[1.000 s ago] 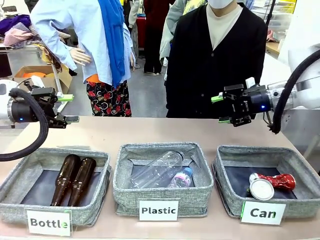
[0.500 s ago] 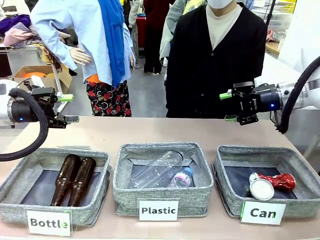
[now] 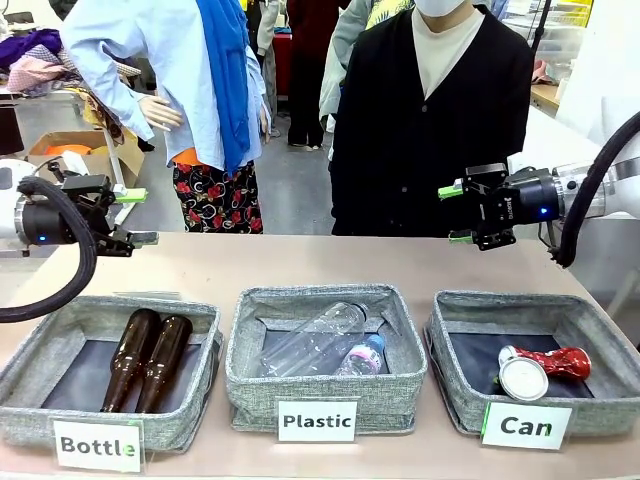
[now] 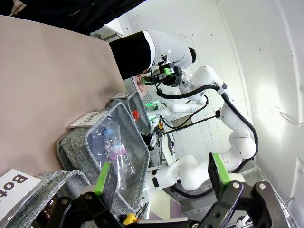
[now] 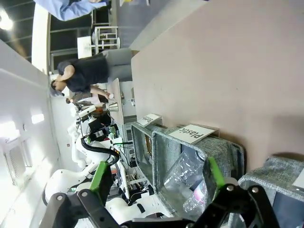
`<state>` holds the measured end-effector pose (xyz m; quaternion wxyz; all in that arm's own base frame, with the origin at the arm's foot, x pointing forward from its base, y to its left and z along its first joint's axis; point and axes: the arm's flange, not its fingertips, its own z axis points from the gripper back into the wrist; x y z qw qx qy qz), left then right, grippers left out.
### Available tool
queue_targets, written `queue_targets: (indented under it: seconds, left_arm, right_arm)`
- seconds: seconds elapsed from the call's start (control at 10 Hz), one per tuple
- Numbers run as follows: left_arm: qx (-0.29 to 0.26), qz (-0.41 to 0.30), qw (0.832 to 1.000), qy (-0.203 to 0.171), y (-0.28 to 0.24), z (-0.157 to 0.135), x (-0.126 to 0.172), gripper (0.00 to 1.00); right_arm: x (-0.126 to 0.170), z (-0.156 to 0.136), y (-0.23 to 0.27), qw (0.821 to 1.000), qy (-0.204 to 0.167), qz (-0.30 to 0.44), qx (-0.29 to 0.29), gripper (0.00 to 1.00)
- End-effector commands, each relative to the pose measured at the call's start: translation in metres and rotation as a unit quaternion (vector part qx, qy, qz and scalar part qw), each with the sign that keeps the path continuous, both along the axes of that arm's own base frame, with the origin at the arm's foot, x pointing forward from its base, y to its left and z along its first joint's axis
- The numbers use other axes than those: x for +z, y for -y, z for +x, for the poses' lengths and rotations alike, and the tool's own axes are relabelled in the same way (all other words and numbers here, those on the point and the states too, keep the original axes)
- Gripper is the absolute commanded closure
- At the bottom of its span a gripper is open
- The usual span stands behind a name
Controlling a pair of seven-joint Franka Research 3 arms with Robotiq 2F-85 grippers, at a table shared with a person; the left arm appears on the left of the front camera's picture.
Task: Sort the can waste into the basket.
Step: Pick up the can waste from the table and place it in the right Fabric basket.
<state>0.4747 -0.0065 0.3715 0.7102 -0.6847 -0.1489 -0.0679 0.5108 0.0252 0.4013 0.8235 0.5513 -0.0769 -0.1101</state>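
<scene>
Cans are lying in the Can basket (image 3: pixel 455 375): red can (image 3: pixel 555 362) lengthwise left-right, dark can (image 3: pixel 523 379) showing its silver top frontward. Right gripper (image 3: pixel 456 211) is hovering open above, left gripper (image 3: pixel 135 217) open, well apart.

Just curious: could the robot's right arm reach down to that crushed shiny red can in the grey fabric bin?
Probably yes: the right gripper, open, hovers above the "Can" bin; the red can lies uncovered.

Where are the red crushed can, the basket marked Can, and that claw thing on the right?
red crushed can (image 3: pixel 558 362), front view, its shiny crumpled body.
basket (image 3: pixel 455 385), front view, its grey front wall.
right end effector (image 3: pixel 452 212), front view, midway between its open fingertips.
</scene>
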Motion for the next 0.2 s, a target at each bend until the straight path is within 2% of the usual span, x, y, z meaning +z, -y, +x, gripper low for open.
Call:
queue_targets:
  seconds: [0.0,0.1]
  left_arm:
    - [-0.002,0.003,1.000,0.002,0.0005,-0.0007,0.0033,0.00]
    - [-0.002,0.003,1.000,0.002,0.0005,-0.0007,0.0033,0.00]
  right_arm:
    - [0.0022,0.0021,-0.0012,1.000,0.011,0.005,0.003,0.00]
    - [0.0022,0.0021,-0.0012,1.000,0.011,0.005,0.003,0.00]
